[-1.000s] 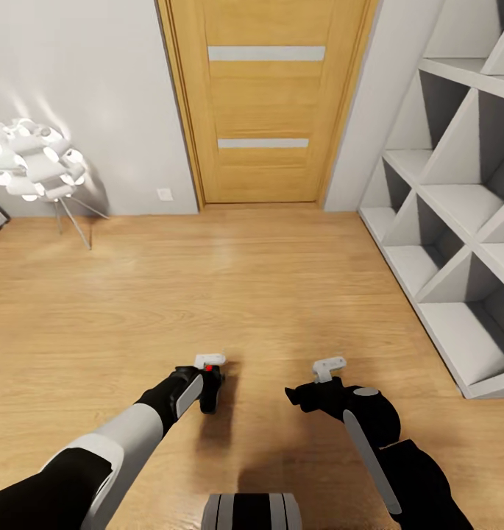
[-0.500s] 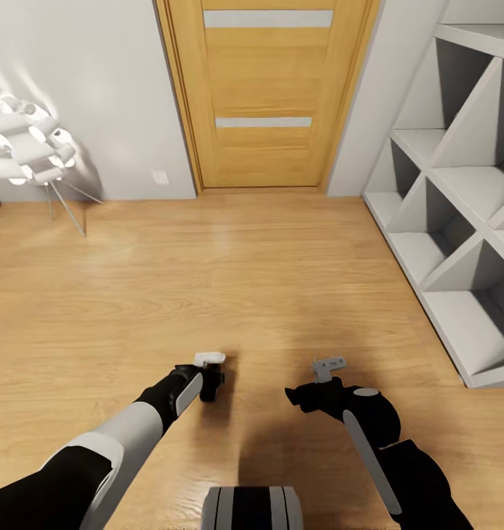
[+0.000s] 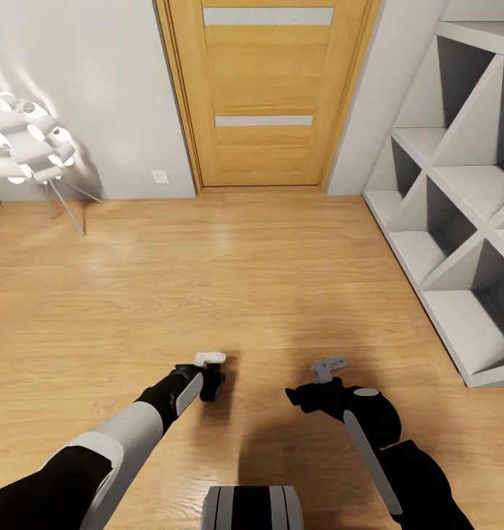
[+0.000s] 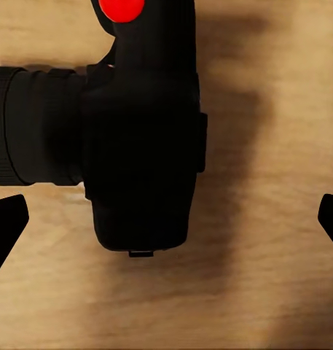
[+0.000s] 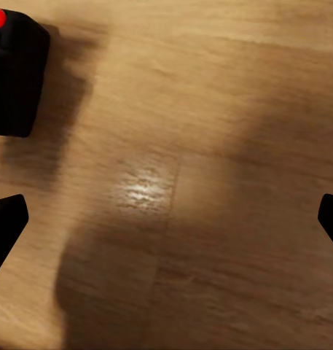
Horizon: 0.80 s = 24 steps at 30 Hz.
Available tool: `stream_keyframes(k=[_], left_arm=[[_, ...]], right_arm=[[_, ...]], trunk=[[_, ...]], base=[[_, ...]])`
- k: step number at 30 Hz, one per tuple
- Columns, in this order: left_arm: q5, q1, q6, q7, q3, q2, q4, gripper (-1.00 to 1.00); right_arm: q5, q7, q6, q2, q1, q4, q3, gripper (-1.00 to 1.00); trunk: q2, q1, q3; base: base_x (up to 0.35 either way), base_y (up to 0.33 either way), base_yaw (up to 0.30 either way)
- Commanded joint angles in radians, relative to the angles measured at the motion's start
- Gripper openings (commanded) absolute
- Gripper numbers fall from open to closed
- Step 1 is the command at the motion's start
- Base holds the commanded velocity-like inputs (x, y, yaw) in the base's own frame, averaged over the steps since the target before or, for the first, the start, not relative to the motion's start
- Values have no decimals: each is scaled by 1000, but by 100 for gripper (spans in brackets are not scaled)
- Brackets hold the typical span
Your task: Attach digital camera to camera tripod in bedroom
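The digital camera [image 4: 140, 146], black with a red dot on top, lies on the light wood floor [image 3: 244, 280]. My left gripper [image 4: 166, 226] hangs open right over it, with its dark fingertips [image 4: 6, 226] wide of the body on both sides and not touching. In the head view the left gripper [image 3: 210, 359] covers most of the camera [image 3: 213, 388]. My right gripper [image 3: 329, 365] is open a little to the right, above bare floor; its wrist view catches the camera [image 5: 17, 76] off to one side. The camera tripod is out of view.
A wooden door [image 3: 266, 96] stands shut straight ahead. A white floor lamp [image 3: 23, 147] on thin legs is at the far left by the wall. White diagonal shelving [image 3: 458, 221] runs along the right. My base [image 3: 252, 508] shows at the bottom edge.
The head camera shifted early on, so the door and lamp sit higher in the picture. The camera's red dot is now covered by the left gripper. Both arms have barely moved.
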Motion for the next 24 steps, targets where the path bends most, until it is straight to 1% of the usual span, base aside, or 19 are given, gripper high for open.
stream_keyframes(k=[1, 13, 20, 24], left_arm=[[11, 0, 6, 8, -7, 0, -3, 100], [10, 3, 5, 23, -9, -4, -46, 100], [5, 3, -6, 33, -12, -12, -75, 100], [2, 6, -10, 58, -16, -15, -97, 100]], right_arm=[[-1, 0, 4, -1, -1, -1, 1, 100], [-1, 0, 3, 3, -3, -1, 0, 100], [-1, -1, 2, 4, -4, -1, 0, 100], [-1, -1, 1, 4, -8, -1, 0, 100]], trunk=[[0, 0, -1], [0, 0, -1], [-2, 3, -28], [-3, 5, -43]], base=[[0, 0, 0], [0, 0, 0], [0, 0, 0], [0, 0, 0]])
